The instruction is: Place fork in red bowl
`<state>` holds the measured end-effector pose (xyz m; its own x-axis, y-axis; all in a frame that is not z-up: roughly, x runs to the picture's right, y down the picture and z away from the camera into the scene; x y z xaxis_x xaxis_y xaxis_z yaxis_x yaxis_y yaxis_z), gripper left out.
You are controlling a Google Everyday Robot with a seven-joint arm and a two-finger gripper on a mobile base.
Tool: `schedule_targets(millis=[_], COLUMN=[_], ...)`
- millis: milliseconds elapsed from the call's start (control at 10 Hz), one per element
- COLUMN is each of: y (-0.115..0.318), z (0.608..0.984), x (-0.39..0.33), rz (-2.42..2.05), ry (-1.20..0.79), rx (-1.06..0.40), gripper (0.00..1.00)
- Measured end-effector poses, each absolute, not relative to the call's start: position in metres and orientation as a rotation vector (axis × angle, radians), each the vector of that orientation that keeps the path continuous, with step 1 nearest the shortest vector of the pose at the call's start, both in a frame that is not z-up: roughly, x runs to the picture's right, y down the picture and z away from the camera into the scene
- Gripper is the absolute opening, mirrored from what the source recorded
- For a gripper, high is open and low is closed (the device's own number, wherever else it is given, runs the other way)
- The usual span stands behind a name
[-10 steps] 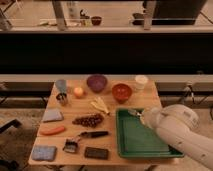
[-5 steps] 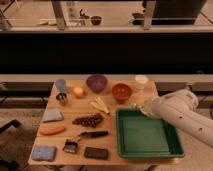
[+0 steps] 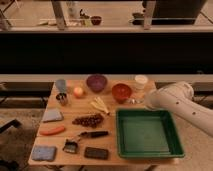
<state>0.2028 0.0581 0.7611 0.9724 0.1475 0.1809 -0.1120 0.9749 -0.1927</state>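
Observation:
The red bowl (image 3: 121,92) is round and glossy orange-red. It stands at the back of the wooden table (image 3: 110,145), between the purple bowl (image 3: 96,82) and a small white cup (image 3: 141,81). My white arm (image 3: 177,102) reaches in from the right. My gripper (image 3: 136,100) is at its tip, just right of the red bowl's rim and in front of the white cup. I cannot make out the fork; it may be hidden at the gripper.
A green tray (image 3: 147,132) fills the front right. Yellow sticks (image 3: 100,105), a dark cluster of grapes (image 3: 90,120), a carrot (image 3: 52,130), a blue sponge (image 3: 44,152), a brush (image 3: 72,146), a black block (image 3: 96,153), a can (image 3: 62,98) and an orange fruit (image 3: 78,92) lie on the left.
My arm has swung from over the green tray up and to the left. The gripper now sits beside the red bowl.

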Motion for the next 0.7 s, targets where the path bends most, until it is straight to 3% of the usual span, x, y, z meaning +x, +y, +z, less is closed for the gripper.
schedule_targets(millis=[700], y=[0.015], z=[0.780], x=[0.179], rz=[0.012], ry=[-0.217], rx=[-0.224], gripper=[0.00])
